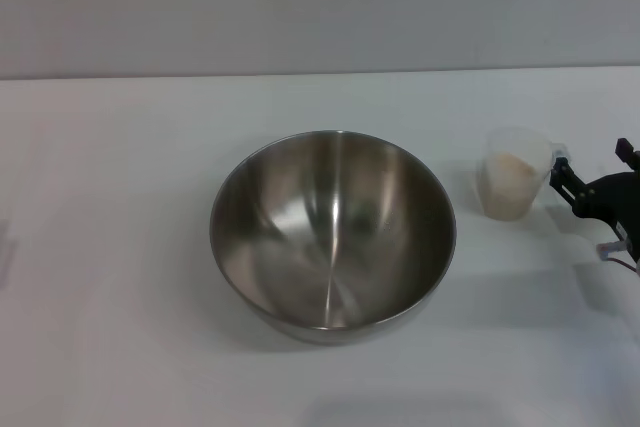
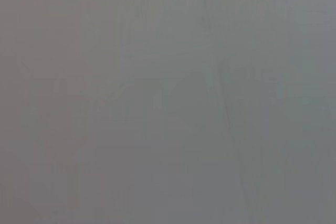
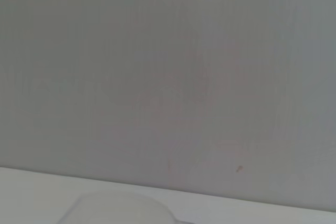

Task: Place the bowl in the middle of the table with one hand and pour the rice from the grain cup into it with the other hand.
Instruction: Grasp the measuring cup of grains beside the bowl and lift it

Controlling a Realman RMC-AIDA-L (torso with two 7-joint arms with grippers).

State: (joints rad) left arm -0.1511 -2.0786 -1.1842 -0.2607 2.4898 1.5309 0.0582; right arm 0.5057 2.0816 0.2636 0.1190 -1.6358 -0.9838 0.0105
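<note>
Tabletop (image 1: 110, 247): white, flat, running back to a grey wall (image 1: 320, 7) at the far edge. It carries both task items, which stand well apart from each other.

Bowl (image 1: 333, 235): large, round, polished steel, sitting upright at about the middle of the tabletop. Inside it is bare metal; no grains show. Judged from its position, the placing step looks finished, and it sits central so that it offers a wide target for pouring from the right.

Right end effector (image 1: 563, 179): black, entering from the right edge, its fingertips at the handle side of the cup. Contact with the handle looks likely, but the fingers are spread, not clamped on it. It comes in at table height, level with the handle, which suits a side grasp that would leave the cup's mouth free.

Cup (image 1: 515, 173): small, clear plastic, tapered, standing upright to the right of the bowl and somewhat farther back. In the right wrist view only its pale rim shows at the picture's lower edge, with wall behind.

Rice (image 1: 508, 187): pale beige mass filling the lower part of the cup; none is spilled on the tabletop. Pouring is not yet done.

Left end effector: not visible in any view; its wrist camera shows only a plain grey surface, so it is probably parked clear of the work.
</note>
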